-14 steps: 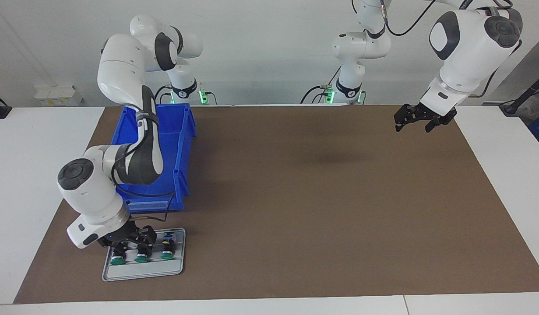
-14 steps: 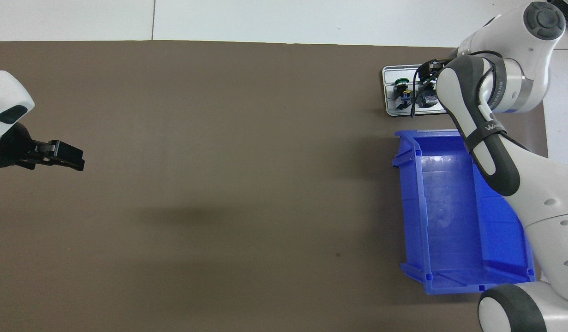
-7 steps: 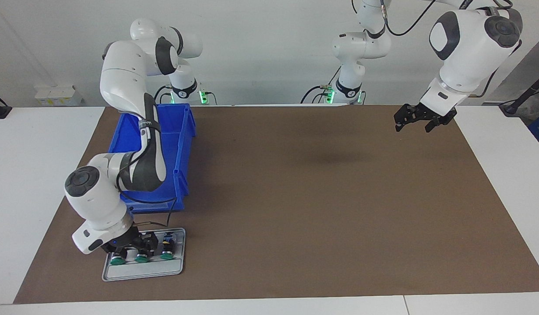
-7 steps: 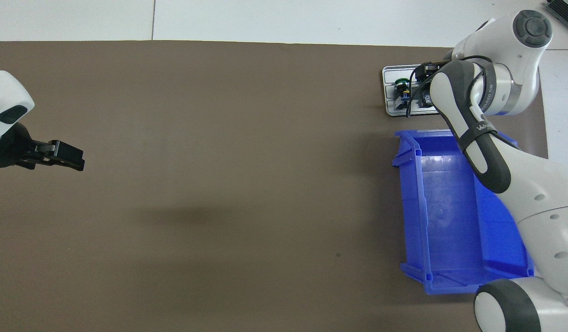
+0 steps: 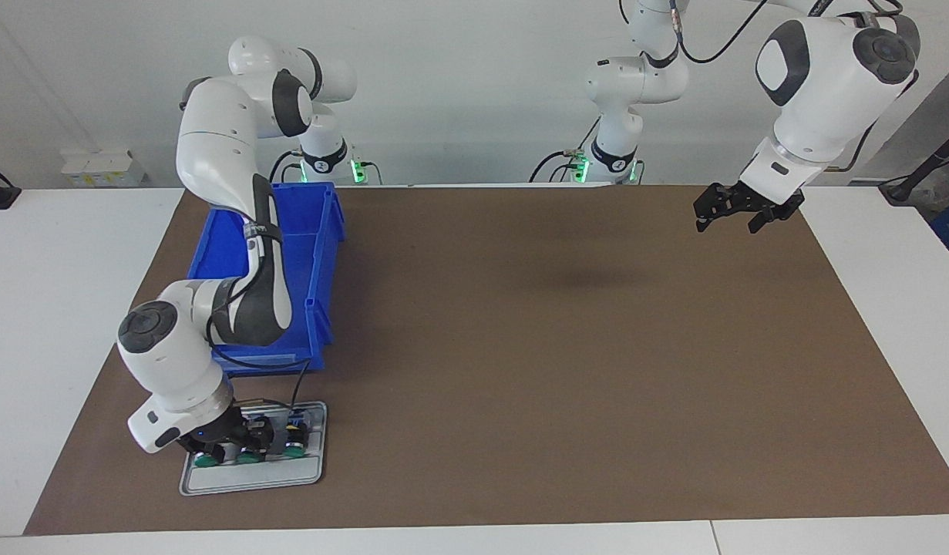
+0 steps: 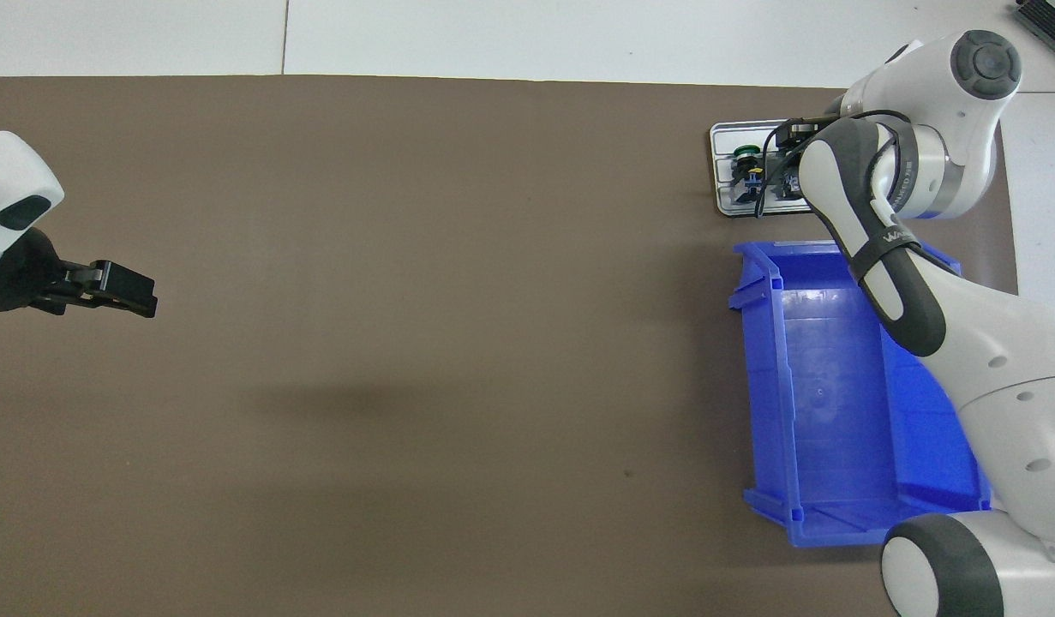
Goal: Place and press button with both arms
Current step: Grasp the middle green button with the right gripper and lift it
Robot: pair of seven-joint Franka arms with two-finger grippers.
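On the brown mat: a small grey tray, a blue plastic bin and both white jointed arms are showing.
Grey tray: it is lying at the right arm's end of the table, farther from the robots than the blue bin, just beside the bin's end wall.
Push-buttons: three small switches with round green caps and black bodies are lying side by side on the tray, caps pointing away from the robots.
Middle button: it is sitting between the outer button toward the mat's edge and the one toward the mat's middle.
Right gripper: the black two-finger claw is reaching down low onto the tray, right at the middle button; I cannot tell whether its fingers are gripping the button or standing open around it.
Left gripper: the black claw is hanging open and empty in the air, over the mat's corner at the left arm's end; this arm is waiting.
Blue plastic bin: it is sitting on the mat, nearer to the robots than the tray, with the right arm passing over it.
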